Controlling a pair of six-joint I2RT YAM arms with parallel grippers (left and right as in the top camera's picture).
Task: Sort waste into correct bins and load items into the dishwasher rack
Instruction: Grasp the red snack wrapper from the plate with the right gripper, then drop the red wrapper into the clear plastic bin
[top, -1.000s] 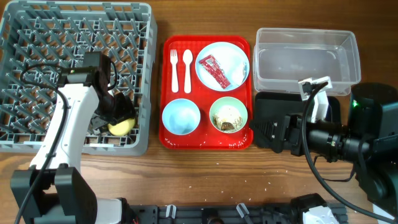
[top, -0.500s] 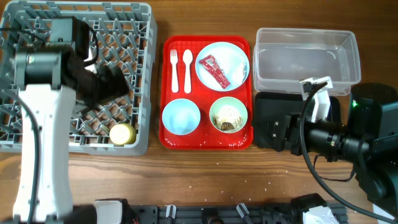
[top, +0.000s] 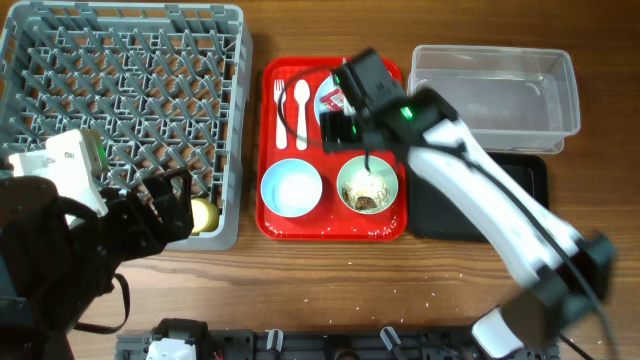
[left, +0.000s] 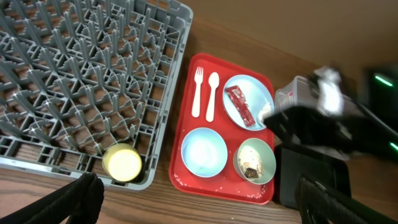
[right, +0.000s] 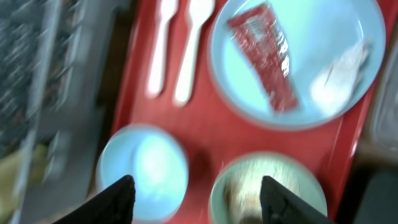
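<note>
The yellow round object (top: 203, 214) lies in the front right corner of the grey rack (top: 236, 120). My left gripper (top: 168, 203) hangs open and empty just left of it; in the left wrist view (left: 199, 208) its fingers are spread wide. My right gripper (top: 338, 128) is open and empty above the red tray (top: 330, 226). In the blurred right wrist view (right: 202, 202) the plate (right: 311, 37) holds the red wrapper (right: 264, 53) and a white scrap (right: 339, 71). The fork (right: 158, 46), the spoon (right: 191, 50), an empty bowl (right: 144, 171) and a bowl of leftovers (right: 267, 190) lie below.
The clear tub (top: 500, 95) stands at the back right, with the black tray (top: 528, 185) in front of it, partly under my right arm. The rack fills the left side. Bare wood runs along the front edge.
My left gripper let go of the yellow object in the rack corner and rose, moving slightly left. My right arm swung from the right side to above the red tray.
</note>
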